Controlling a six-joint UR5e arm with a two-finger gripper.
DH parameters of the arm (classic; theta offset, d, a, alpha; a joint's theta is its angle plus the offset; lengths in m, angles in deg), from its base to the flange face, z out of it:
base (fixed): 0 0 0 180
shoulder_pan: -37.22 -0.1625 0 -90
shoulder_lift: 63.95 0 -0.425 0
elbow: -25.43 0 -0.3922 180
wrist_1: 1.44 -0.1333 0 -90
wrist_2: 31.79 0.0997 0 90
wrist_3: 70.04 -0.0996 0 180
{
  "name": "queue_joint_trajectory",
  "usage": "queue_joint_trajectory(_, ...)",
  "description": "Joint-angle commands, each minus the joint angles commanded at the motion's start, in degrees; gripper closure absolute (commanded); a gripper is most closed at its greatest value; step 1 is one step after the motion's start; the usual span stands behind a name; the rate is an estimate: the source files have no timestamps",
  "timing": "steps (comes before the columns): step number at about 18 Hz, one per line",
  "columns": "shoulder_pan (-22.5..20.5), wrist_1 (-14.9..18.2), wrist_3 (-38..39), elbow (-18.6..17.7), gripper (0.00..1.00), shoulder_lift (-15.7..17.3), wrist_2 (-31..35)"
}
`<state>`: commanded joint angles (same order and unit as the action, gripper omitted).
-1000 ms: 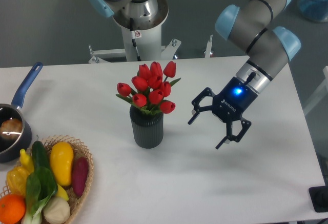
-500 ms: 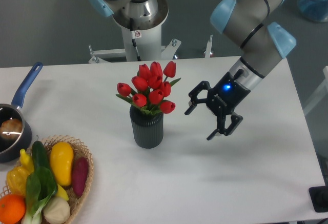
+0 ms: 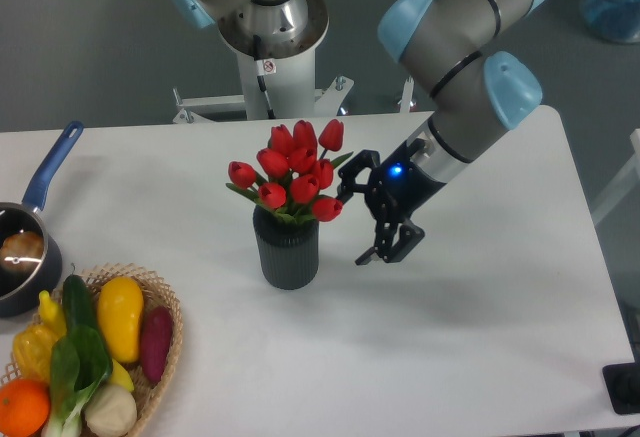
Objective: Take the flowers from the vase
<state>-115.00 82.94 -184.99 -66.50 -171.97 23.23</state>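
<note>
A bunch of red tulips, the flowers (image 3: 292, 173), stands upright in the dark ribbed vase (image 3: 287, 248) near the middle of the white table. My gripper (image 3: 352, 223) hangs just to the right of the blooms, well above the table, with its fingers spread wide and nothing between them. The upper finger (image 3: 347, 185) reaches close to the rightmost tulips without clearly touching them. The lower finger (image 3: 370, 255) points down beside the vase.
A wicker basket (image 3: 160, 302) of vegetables and fruit sits at the front left. A dark saucepan with a blue handle (image 3: 50, 171) stands at the left edge. The second arm's base (image 3: 268, 52) rises behind the table. A dark block (image 3: 625, 389) lies at the front right corner.
The gripper has travelled left across the table, from well right of the vase to right beside the flowers. It stays open. The flowers and vase have not moved.
</note>
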Motion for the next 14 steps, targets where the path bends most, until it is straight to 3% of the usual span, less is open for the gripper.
queue_joint_trajectory(5,0.18,1.85,-0.8,0.0,0.0,0.17,0.26)
queue_joint_trajectory(10,0.09,5.89,-0.98,1.14,0.0,1.23,0.44)
queue_joint_trajectory(14,1.58,6.42,-0.89,1.14,0.0,1.41,0.35)
